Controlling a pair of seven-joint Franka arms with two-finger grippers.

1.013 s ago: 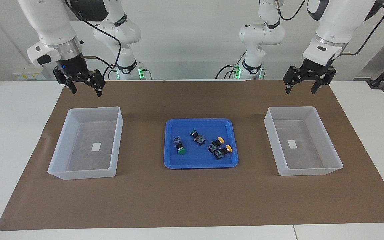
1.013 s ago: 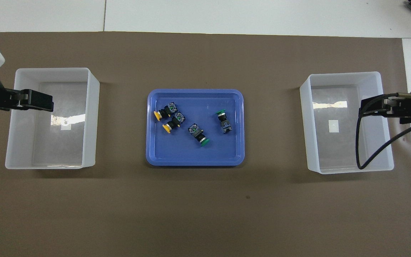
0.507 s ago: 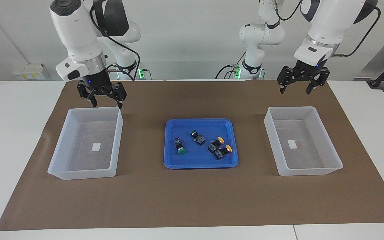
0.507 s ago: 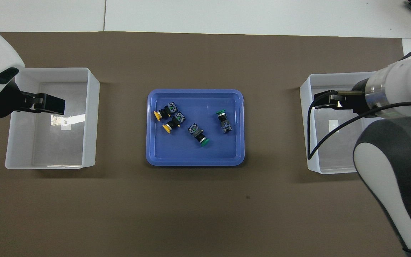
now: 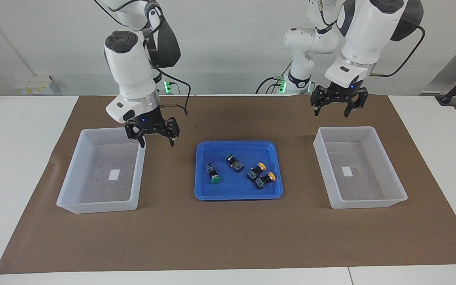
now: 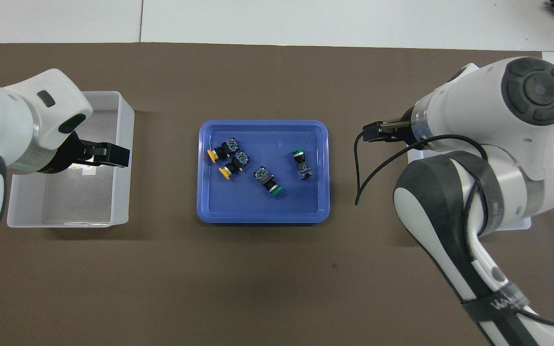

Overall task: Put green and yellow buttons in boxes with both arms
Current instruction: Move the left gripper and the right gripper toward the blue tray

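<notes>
The right gripper [image 5: 155,139] hung with fingers apart and empty, over the mat between one box [image 5: 73,186] and the tray [image 5: 236,146]. The left gripper [image 5: 339,106], also spread and empty, hung near the other box [image 5: 390,178]. All four buttons [image 5: 240,170] lay in the tray, between the boxes.

From overhead, my right arm [image 6: 488,158] covers nearly all of the box [image 6: 522,223] at its end of the bench, leaving only a corner showing. My left arm [image 6: 22,125] hides the outer corner of the other box [image 6: 120,192]. Both arms run off the picture's edges. The markings on the buttons' black bodies [image 5: 251,174] are too small for me to read.
</notes>
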